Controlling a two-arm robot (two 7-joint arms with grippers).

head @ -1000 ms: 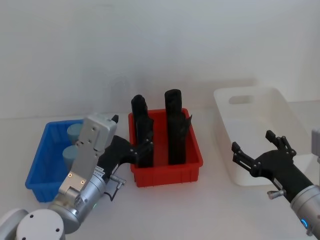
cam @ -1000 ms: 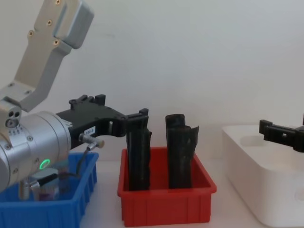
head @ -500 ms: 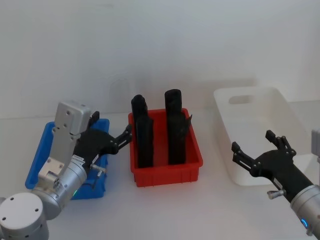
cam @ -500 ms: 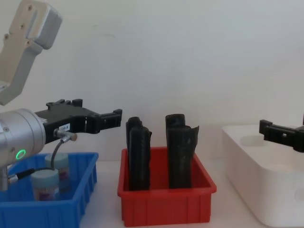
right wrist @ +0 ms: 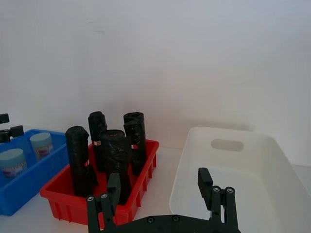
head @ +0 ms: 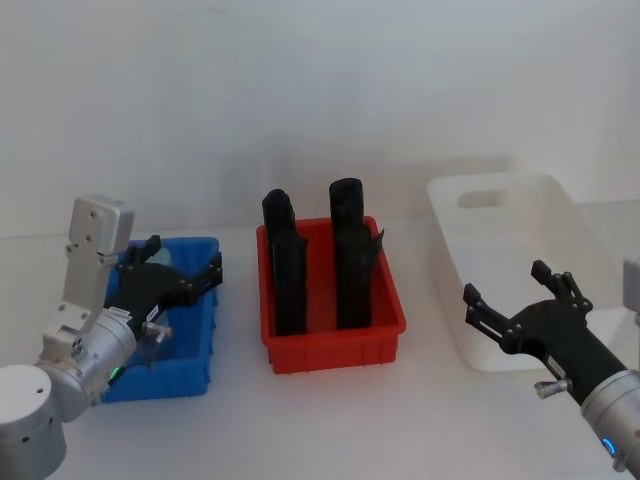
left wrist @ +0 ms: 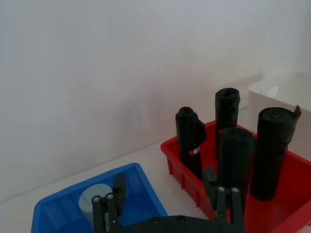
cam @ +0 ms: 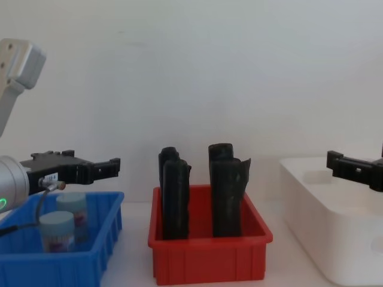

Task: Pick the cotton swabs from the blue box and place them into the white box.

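Head view: the left gripper point(head: 186, 262) hovers over the blue box point(head: 190, 378) at the robot's left, its 2 black fingers spread wide and holding nothing, the fingertips pointing toward the red bin point(head: 335, 350) just beside the box. In the chest view the gripper hangs above the cotton swabs point(cam: 57, 230), apart from them; 2 tubs stand upright inside the blue box, 1 nearer the front wall and 1 behind it, their pale blue lids level with or just above the rim. The left wrist view shows a tub standing in the blue box behind the left finger, with no tub between the jaws.

The red bin sits in the middle of the table between the 2 other containers and holds 4 black rolls point(right wrist: 114, 150), all upright and taller than its walls.

The white box point(head: 460, 270) stands at the robot's right, well apart from the blue box and near the red bin. The right gripper point(head: 515, 290) hovers at the near left corner of the white box, its fingers likewise wide apart and empty; the right wrist view shows them point(right wrist: 204, 179) spread, one before the red bin and the other before the white box's open top
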